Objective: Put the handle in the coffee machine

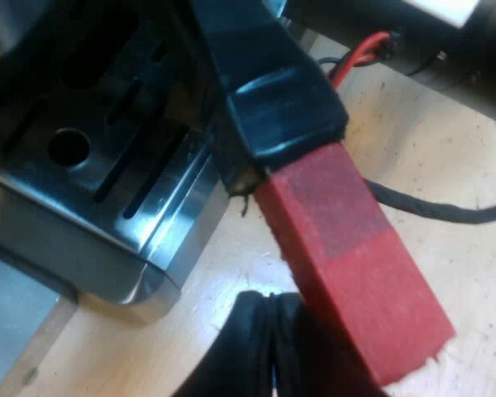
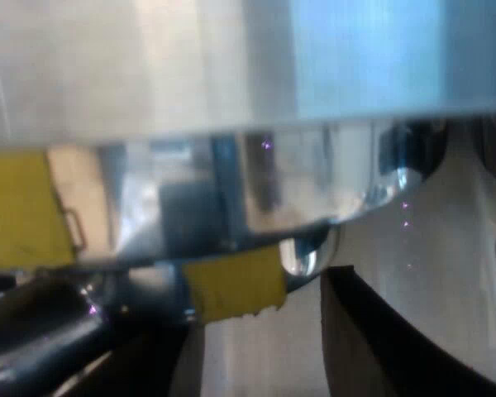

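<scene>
The holder's dark handle [image 1: 273, 91] reaches out over the espresso machine's drip tray [image 1: 107, 165], and its red end [image 1: 355, 265] points toward me. My left gripper [image 1: 314, 351] is shut on nothing beside that red end; its two black fingertips are closed together. The holder's metal part is hidden. My right gripper [image 2: 256, 356] sits close up against the machine's shiny metal body [image 2: 231, 165], its two dark fingers [image 2: 380, 339] apart with nothing between them.
The drip tray's slotted black grate has a round hole [image 1: 69, 147] and a chrome corner [image 1: 149, 281] on the pale wooden table [image 1: 446, 149]. A black cable [image 1: 446, 211] lies on the wood behind the handle. Yellow tape [image 2: 231, 289] shows near the machine's metal.
</scene>
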### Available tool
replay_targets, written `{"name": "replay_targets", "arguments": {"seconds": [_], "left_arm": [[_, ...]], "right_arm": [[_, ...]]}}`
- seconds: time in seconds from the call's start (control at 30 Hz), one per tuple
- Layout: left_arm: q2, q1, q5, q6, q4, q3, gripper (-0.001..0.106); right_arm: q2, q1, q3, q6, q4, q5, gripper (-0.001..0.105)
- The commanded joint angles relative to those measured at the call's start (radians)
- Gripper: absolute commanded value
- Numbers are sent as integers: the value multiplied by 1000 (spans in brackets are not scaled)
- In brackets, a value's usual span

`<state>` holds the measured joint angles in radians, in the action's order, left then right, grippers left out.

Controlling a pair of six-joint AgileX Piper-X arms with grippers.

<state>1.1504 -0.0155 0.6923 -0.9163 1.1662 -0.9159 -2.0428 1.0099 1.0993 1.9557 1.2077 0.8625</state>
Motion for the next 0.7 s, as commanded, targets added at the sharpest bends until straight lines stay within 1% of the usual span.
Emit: {"name": "replay_targets", "arguments": {"seconds": [0.03,0.07,0.1,0.17,0.23,0.33,0.37,0.43,0.47,0.57,0.6,0.63,0.7], "left_arm": [[-34,-68,54,-116,-31,15,0],[-36,-70,52,-134,-36,16,0],[-46,-81,41,-184,-57,18,0],[-61,-92,40,-297,-90,19,0],[-86,-107,40,-368,-107,19,0],[-121,-149,40,-446,-139,34,0],[-123,-156,40,-455,-144,36,0],[-125,-200,36,-494,-147,44,0],[-125,-211,31,-502,-147,46,0],[-125,-245,26,-535,-160,53,0],[-125,-250,22,-543,-162,52,0],[-129,-252,22,-544,-162,52,0],[-132,-252,19,-543,-162,52,0]], "right_arm": [[60,-4,27,15,13,1,37],[62,-4,27,15,-2,1,37],[69,-4,27,15,-29,-3,37],[71,-4,27,15,-45,-14,37],[71,-4,27,12,-44,-35,37],[71,0,27,-5,-44,-36,37],[71,1,27,-5,-44,-36,37],[71,8,27,-5,-55,-36,37],[71,10,27,-5,-60,-36,37],[78,21,27,-8,-124,-36,37],[86,30,27,-25,-168,-46,37],[104,31,18,-74,-221,-71,37],[121,31,9,-122,-266,-101,37]]}}
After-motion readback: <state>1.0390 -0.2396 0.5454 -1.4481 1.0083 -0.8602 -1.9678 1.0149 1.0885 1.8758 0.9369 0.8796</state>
